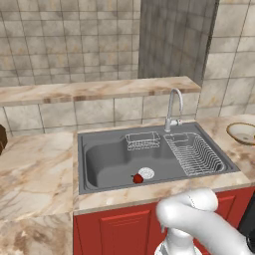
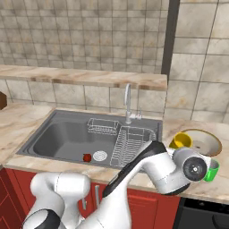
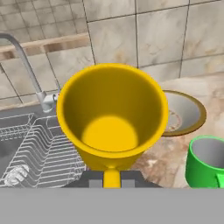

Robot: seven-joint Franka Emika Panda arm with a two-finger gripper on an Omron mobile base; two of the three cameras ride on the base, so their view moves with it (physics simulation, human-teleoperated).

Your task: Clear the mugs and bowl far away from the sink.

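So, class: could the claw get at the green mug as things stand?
Probably not yet: the claw is shut on the yellow mug. The green mug stands unobstructed beside the bowl, reachable once that mug is set down.

Yellow mug (image 3: 113, 118), green mug (image 3: 208, 161), tan-rimmed beige bowl (image 3: 186, 114), grey sink (image 1: 114, 162), red cabinet (image 1: 119, 231), marbled beige counter (image 1: 35, 172)

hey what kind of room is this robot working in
Most likely a home kitchen: a grey metal sink with a curved silver faucet, a marble-look counter and red cabinet doors below.
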